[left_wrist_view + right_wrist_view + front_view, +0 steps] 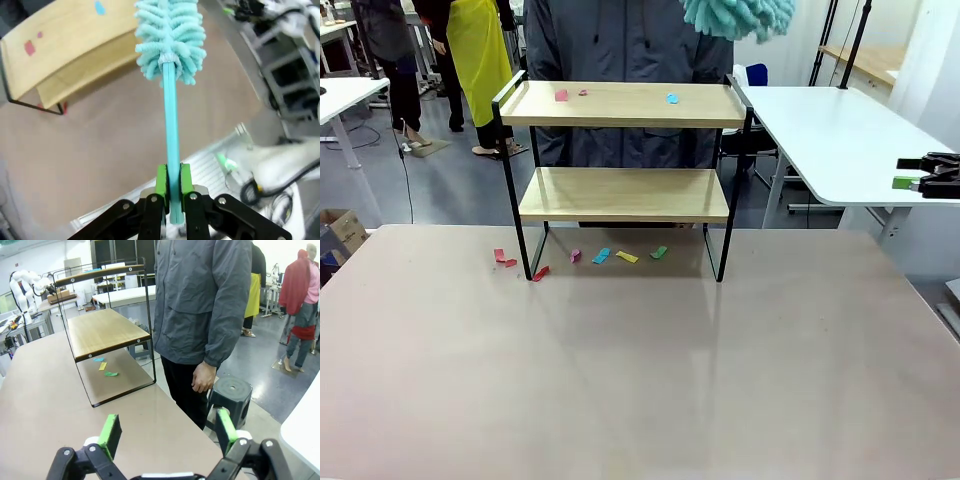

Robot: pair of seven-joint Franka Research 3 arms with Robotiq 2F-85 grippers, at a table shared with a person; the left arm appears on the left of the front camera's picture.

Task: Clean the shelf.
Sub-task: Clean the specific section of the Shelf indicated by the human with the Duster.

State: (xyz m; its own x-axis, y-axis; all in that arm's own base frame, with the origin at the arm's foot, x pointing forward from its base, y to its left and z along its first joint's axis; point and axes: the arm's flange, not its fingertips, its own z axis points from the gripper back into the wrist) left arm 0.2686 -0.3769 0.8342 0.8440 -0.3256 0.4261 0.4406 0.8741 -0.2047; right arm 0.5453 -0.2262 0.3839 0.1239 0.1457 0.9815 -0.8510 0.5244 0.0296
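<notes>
- The shelf (620, 150) stands upright at the far middle of the table (640, 400), its four black legs on the table surface.
- On the shelf's top board lie three paper scraps: a pink scrap (561, 95) and a smaller pink one (583, 92) toward the robot's left end, and a blue scrap (671, 98) toward the right end.
- Under and just in front of the shelf, on the table, lies a row of coloured scraps (601, 256) in red, pink, blue, yellow and green.
- The duster (170, 40), a fluffy teal head on a teal stick, hangs above the shelf's right end, clear of the top board.
- The left end effector (170, 187) is clamped narrow on the duster's stick.
- The right end effector (165, 435) stands wide and holds nothing, off to the shelf's right.
- A person (620, 40) stands just behind the shelf.
- Step in hand, as judged: approach to the top board, which is not yet swept.
- Next move calls for lowering the duster head onto the top board and sweeping along it over the edge.
- Readable writing: none.
</notes>
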